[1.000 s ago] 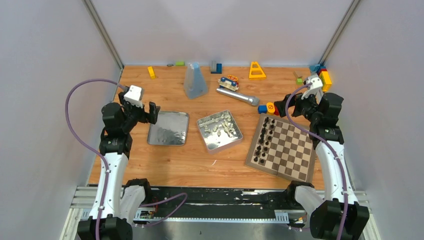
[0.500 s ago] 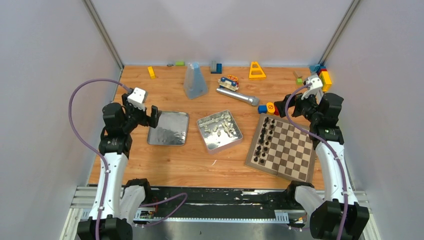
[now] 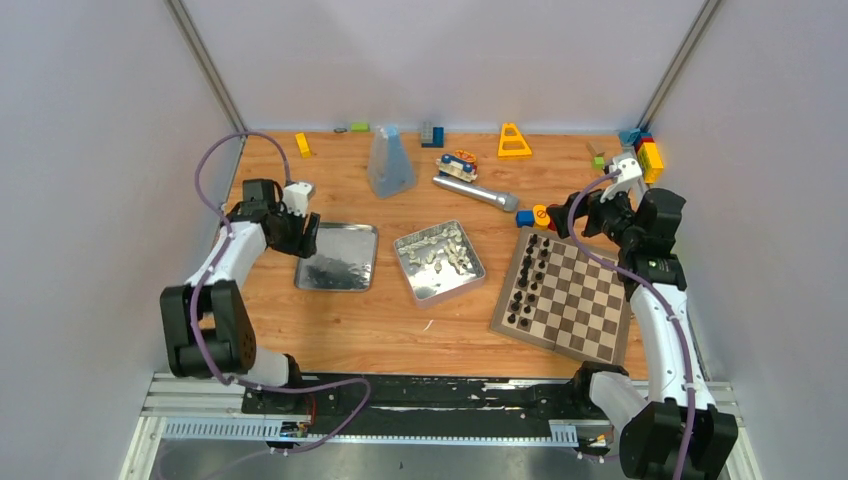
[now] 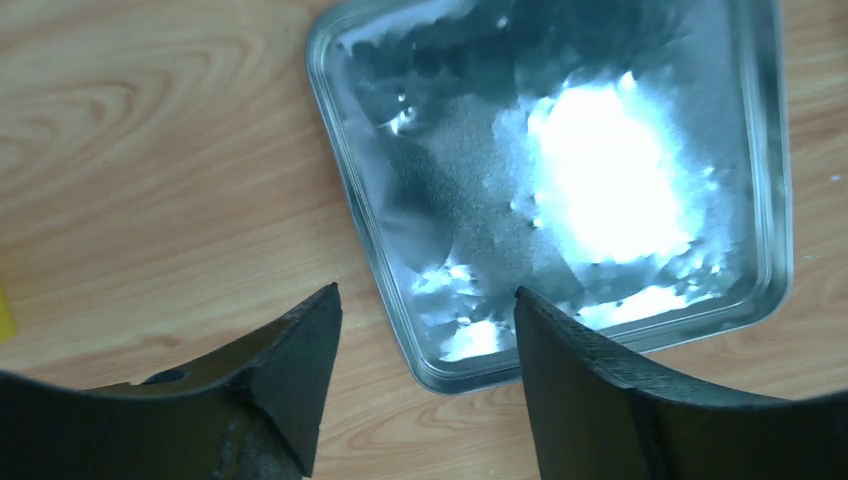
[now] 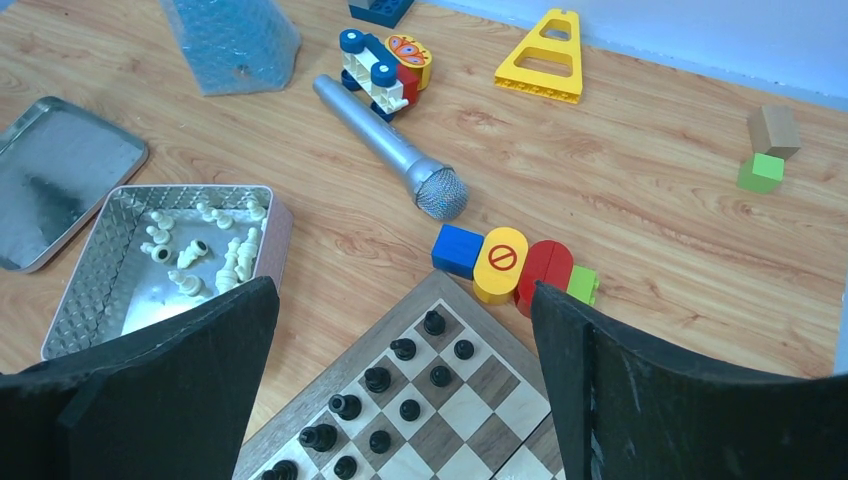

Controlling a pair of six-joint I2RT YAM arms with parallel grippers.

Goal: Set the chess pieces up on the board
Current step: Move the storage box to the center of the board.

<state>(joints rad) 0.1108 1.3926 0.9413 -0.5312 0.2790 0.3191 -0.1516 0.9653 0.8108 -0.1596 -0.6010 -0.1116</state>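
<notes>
- Left gripper [image 3: 305, 232] hangs partly open at the left edge of the flat metal lid [image 3: 340, 262] and holds nothing. In its wrist view the two fingers [image 4: 290, 380] stand on either side of the lid's rim. Its jaws stood wider a second ago, and the arm has since folded so that its elbow juts to the lower left of the top view.
- Right gripper [image 3: 580, 214] is wide open and empty above the upper corner of the board [image 3: 562, 346], much as it was a second ago.
- White chess pieces [image 3: 440, 248] lie jumbled in the square metal tin [image 3: 447, 288] at the middle of the top view, unmoved.
- At lower right the board sits turned at an angle on the bench [image 3: 350, 325]. Black pieces [image 3: 528, 280] fill its two left columns, and its other squares are bare.
- Lid and tin lie side by side, apart.
- Along the upper part of the frame are a silver microphone [image 3: 475, 193], a bluish bubble-wrap bundle [image 3: 390, 162], a yellow triangle [image 3: 514, 141] and coloured toy blocks [image 3: 536, 215].
</notes>
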